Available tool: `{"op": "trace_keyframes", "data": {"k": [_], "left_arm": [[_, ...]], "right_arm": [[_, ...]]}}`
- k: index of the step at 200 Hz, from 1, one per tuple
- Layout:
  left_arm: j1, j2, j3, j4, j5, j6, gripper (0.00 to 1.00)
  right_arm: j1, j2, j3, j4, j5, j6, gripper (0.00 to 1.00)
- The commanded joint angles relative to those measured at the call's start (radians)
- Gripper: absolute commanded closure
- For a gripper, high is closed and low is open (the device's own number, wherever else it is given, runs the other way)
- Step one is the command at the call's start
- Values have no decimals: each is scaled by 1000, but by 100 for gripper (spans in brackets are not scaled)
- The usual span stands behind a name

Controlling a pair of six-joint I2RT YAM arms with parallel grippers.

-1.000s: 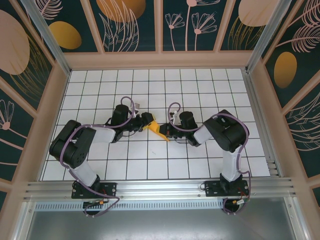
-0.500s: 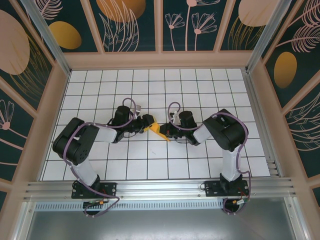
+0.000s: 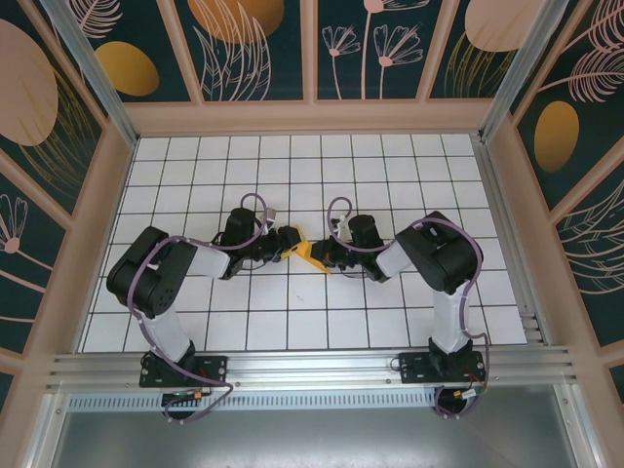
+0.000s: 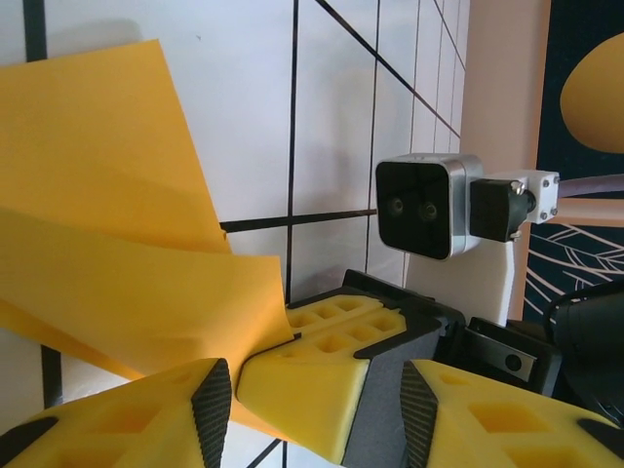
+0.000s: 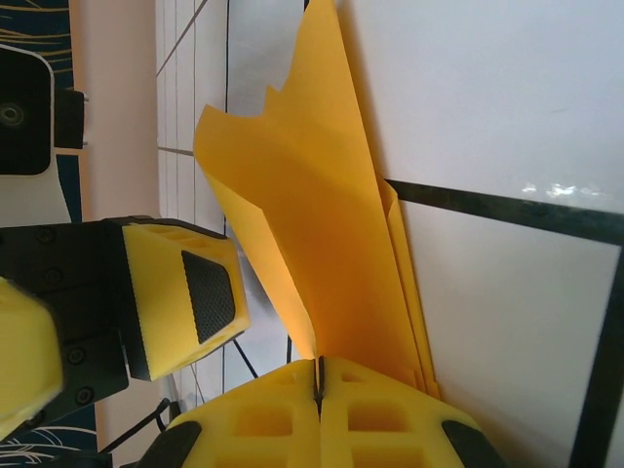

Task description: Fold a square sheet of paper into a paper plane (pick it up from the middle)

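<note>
Right wrist: right fingers (image 5: 380,414) are pinched shut on an edge of the folded paper (image 5: 322,214), mid-way across the surface (image 3: 292,322), with a flap standing up. I judge this anchors the crease. The left fingers (image 4: 117,424) are half apart, one on either side of that pinch, holding nothing; placed, I think, to press the fold.

Top view bright and even, light from above, soft faint shadows on white floor (image 3: 292,302), sharp to the edges. Right wrist: small glare on tile (image 5: 546,190), grey shadow beside paper (image 5: 322,195). Left fingers (image 4: 107,419) soft
</note>
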Motion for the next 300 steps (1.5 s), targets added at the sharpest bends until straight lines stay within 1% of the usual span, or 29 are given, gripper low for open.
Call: {"op": "trace_keyframes", "data": {"k": [1, 43, 96, 151, 187, 248, 300], "left_arm": [[-6, 21, 14, -6, 16, 9, 49], [-6, 35, 39, -70, -11, 10, 51], [-6, 57, 60, -96, -26, 4, 52], [-6, 63, 77, -164, -65, 15, 53], [-6, 72, 95, -197, -72, 30, 53], [-6, 80, 130, -311, -111, 58, 53], [-6, 86, 133, -342, -129, 44, 55]], "right_arm": [[-9, 45, 8, -69, 20, 10, 100], [-10, 49, 15, -85, 18, 8, 100], [-9, 54, 20, -98, 15, 3, 100], [-9, 57, 20, -108, 13, 4, 100], [-9, 55, 22, -114, 11, 2, 100], [-11, 38, 42, -141, -6, -26, 100], [-20, -23, 100, -229, -51, -89, 90]]}}
